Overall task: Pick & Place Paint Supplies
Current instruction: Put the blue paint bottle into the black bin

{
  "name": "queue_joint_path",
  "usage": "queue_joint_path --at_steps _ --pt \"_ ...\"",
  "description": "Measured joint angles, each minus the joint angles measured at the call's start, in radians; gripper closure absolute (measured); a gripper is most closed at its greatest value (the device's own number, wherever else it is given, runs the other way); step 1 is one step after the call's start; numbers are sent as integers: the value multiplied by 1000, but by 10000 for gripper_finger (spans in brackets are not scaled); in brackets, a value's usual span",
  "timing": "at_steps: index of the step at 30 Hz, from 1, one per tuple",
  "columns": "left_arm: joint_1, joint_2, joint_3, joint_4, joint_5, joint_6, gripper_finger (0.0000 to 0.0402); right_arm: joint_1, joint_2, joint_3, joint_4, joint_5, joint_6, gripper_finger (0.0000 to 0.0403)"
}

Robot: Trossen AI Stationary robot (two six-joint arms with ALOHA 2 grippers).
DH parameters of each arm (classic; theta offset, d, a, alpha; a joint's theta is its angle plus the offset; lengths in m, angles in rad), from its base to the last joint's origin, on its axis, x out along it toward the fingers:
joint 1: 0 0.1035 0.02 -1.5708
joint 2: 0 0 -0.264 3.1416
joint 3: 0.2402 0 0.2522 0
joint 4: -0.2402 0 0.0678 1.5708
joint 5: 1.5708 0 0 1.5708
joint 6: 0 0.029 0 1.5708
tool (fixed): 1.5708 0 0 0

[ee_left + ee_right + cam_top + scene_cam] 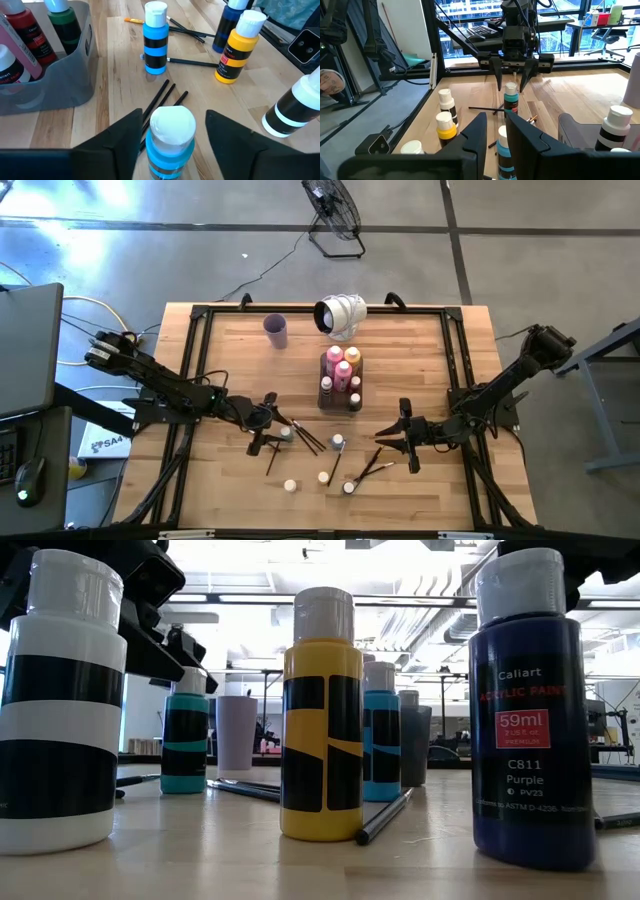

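Observation:
My left gripper (pixel 173 114) stands open around a light blue paint bottle with a white cap (pixel 172 131), which is upright on the table; a finger is on either side of the cap with a small gap on each side. The right wrist view shows this from across the table, my left gripper (pixel 512 82) straddling the bottle (pixel 510 102). My right gripper (pixel 392 436) hangs over the table's right half, its fingers (pixel 479 131) a narrow gap apart and holding nothing. Dark paintbrushes (pixel 306 436) lie beside the bottle. A grey tray (pixel 340 402) at the centre holds pink and orange bottles.
More bottles stand loose on the table: a blue one (pixel 155 40), a yellow one (pixel 235 50), a white-and-black one (pixel 295 110) and a purple one (pixel 530 710). Further brushes (pixel 370 466) lie near my right gripper. A lilac cup (pixel 276 330) stands at the far side.

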Motion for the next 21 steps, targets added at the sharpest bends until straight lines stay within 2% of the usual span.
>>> queue_joint_path --at_steps 6,10,21 --pt "0 0 0 0 -1 0 251 0 0 0 0 0 0 339" --pt "0 0 0 0 -1 0 276 0 0 0 0 0 0 339" --pt "0 0 0 0 -3 -26 269 0 0 0 0 0 0 339"
